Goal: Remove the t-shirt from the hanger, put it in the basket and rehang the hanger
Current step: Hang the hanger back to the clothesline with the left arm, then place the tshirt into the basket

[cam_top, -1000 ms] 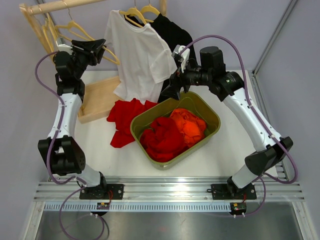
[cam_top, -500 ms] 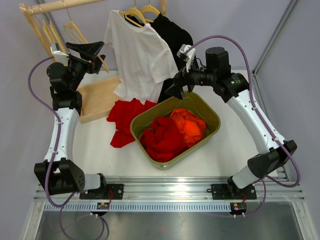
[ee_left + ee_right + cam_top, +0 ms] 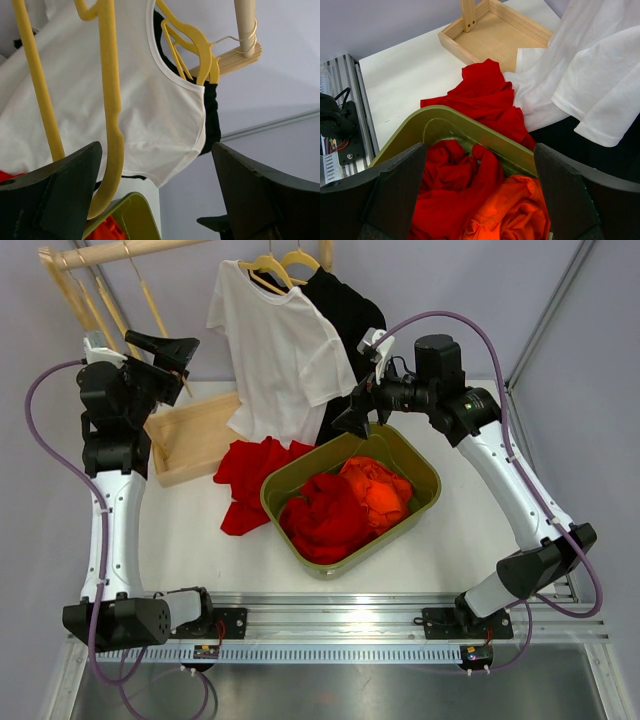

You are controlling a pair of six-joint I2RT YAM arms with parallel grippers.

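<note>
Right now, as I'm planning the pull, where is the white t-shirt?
In the top view, the white t-shirt hangs on a yellow hanger at top centre, just left of the black shirt, above the red cloth.

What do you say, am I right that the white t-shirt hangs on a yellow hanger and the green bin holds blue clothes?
Not quite: the clothes in the green bin are red and orange, not blue, as the top view shows. The white t-shirt does hang on a yellow hanger.

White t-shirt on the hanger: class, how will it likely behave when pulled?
Probably floppy: the white t-shirt hangs in soft folds. Likely light, as a thin yellow hanger carries it. It may snag, since its collar encircles the hanger.
</note>
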